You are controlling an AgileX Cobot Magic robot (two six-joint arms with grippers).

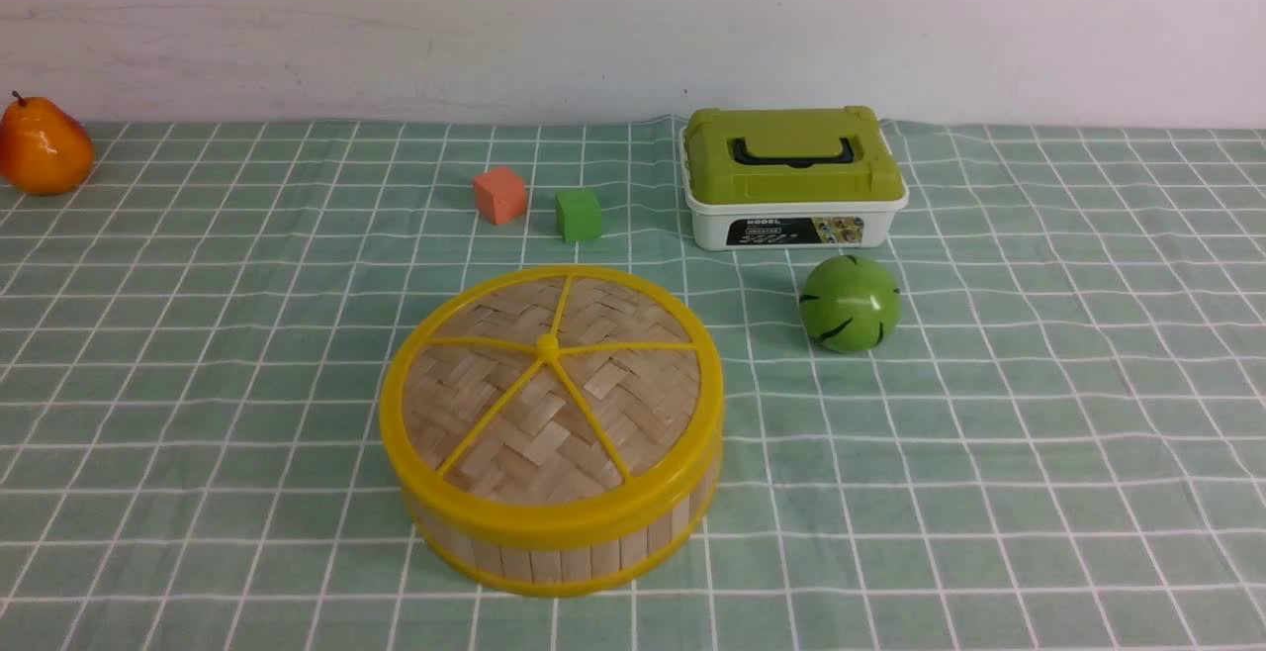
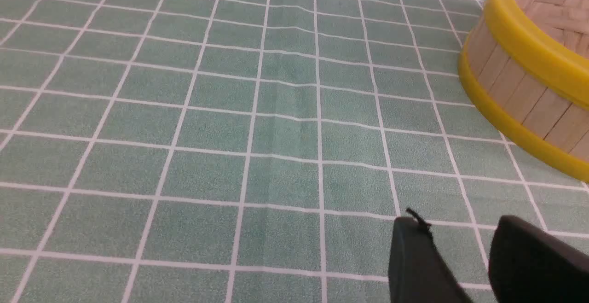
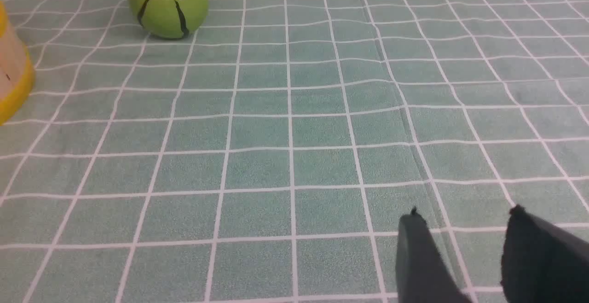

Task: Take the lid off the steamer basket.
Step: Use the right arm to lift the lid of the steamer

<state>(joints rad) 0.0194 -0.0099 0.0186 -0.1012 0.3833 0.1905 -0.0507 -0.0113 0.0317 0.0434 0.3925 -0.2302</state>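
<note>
The lid (image 1: 549,389), a woven bamboo disc with yellow rim, spokes and centre knob, sits on the steamer basket (image 1: 564,552), whose slat wall and yellow bottom rim show below it, in the middle of the table. The basket's wall (image 2: 515,91) and the lid's rim (image 2: 529,40) also show in the left wrist view; the basket's edge (image 3: 11,77) shows in the right wrist view. My left gripper (image 2: 460,224) is open and empty over bare cloth beside the basket. My right gripper (image 3: 464,215) is open and empty over bare cloth. Neither gripper shows in the front view.
A white box with a green lid (image 1: 794,176) stands at the back right. A green ball (image 1: 850,303) lies in front of it and shows in the right wrist view (image 3: 168,3). An orange cube (image 1: 498,194), a green cube (image 1: 578,214) and an orange pear (image 1: 42,144) sit behind.
</note>
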